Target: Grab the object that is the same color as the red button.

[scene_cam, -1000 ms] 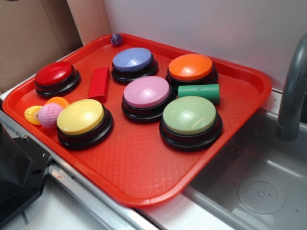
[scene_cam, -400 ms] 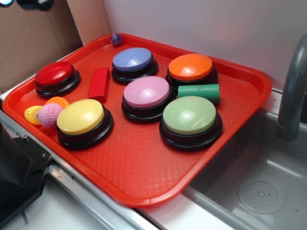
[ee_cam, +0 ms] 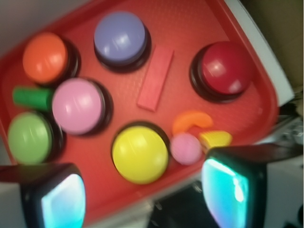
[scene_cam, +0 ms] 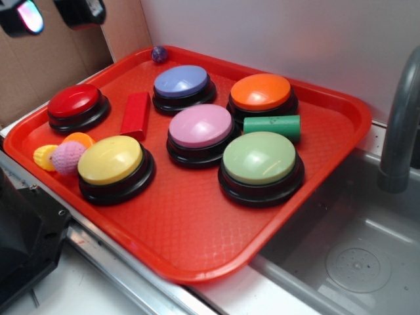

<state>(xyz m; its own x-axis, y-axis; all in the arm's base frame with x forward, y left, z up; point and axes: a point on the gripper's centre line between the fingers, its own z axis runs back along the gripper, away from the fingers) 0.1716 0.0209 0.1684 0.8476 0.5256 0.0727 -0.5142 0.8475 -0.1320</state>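
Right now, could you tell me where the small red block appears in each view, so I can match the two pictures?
Exterior: the red block lies left of centre on the tray, between the red button and the purple button.
Wrist: the block sits above centre, tilted, with the red button now on its right.
Shared landmark: the purple button, right beside the block in both views.

A red tray [scene_cam: 328, 164] carries six domed buttons: red button [scene_cam: 75, 102] near the left corner, blue [scene_cam: 182, 81], orange [scene_cam: 260, 92], pink [scene_cam: 201, 126], green [scene_cam: 260, 157], yellow [scene_cam: 110, 160]. A red block [scene_cam: 136, 115] lies flat between the red and blue buttons.
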